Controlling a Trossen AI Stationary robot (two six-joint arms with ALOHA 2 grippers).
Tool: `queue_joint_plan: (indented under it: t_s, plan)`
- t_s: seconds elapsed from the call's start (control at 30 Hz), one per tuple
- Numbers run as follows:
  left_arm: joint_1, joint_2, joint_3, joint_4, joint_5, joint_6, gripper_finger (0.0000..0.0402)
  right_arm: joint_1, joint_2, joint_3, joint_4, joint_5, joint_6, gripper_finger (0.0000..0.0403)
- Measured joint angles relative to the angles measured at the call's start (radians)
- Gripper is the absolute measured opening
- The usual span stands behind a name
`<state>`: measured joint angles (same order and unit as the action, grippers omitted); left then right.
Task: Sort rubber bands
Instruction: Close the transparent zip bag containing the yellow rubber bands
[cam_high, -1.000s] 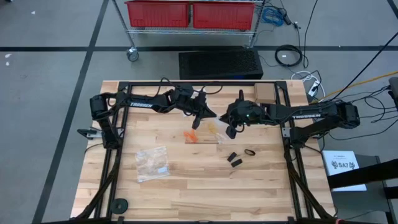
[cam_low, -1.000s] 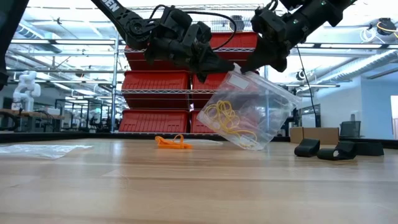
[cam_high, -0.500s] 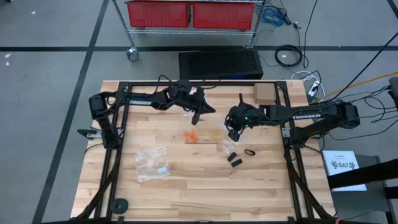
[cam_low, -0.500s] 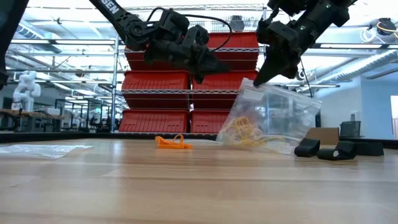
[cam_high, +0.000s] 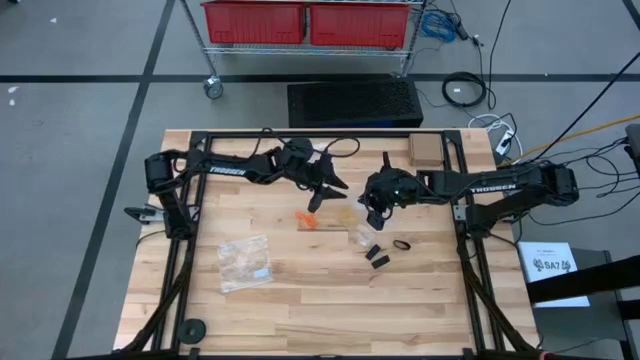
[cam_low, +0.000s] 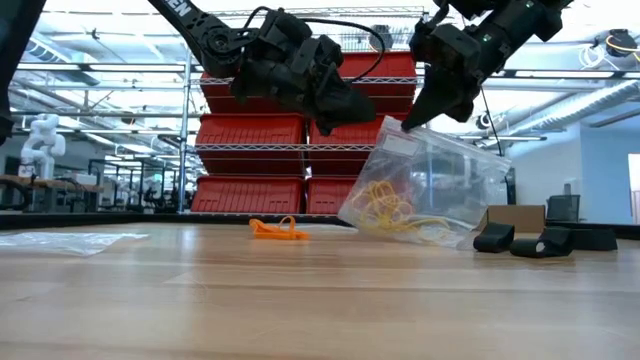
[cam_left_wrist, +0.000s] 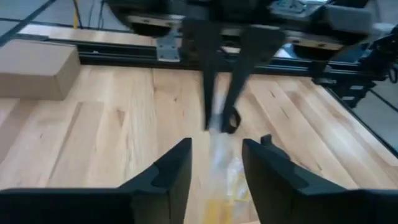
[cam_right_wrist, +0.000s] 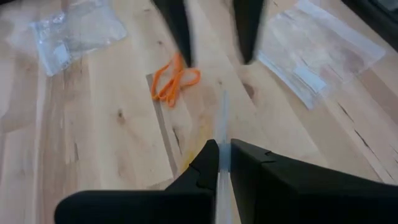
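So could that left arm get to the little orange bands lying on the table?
Probably yes. The left gripper hangs open high over the table, to the right of the orange bands, which lie bare on the wood. The clear bag pinched by the right gripper sits off to their side.

orange rubber bands (cam_low: 277, 229): small loose heap, flat on the surface
pale yellow rubber bands (cam_low: 388, 207): tangled inside the tilted clear bag

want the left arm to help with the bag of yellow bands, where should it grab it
Probably the free top corner of the clear bag, coming from above beside the right gripper, which pinches the other corner. The bag hangs tilted, bands sagging low; the left gripper is open nearby.
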<state>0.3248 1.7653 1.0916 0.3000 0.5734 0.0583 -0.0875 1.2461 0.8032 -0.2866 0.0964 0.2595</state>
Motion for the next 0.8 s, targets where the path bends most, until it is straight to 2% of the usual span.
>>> queue_joint_plan:
  t_s: [0.2,0.37,0.57,0.8]
  plan:
    - [-0.007,0.043,0.011,0.005,0.021,-0.026,0.0159,0.006,0.0,0.001,0.03,-0.024,-0.009,0.0007]
    - [-0.029,0.072,0.046,0.007,0.09,-0.026,0.016,0.005,0.0,0.001,0.029,-0.024,-0.01,0.0007]
    - [-0.032,0.072,0.071,0.007,0.062,-0.025,0.0158,0.005,0.0,0.001,0.027,-0.024,-0.014,0.0007]
    - [-0.038,0.072,0.072,0.0,0.058,0.002,0.0099,0.005,0.0,0.001,0.027,-0.024,-0.017,0.0007]
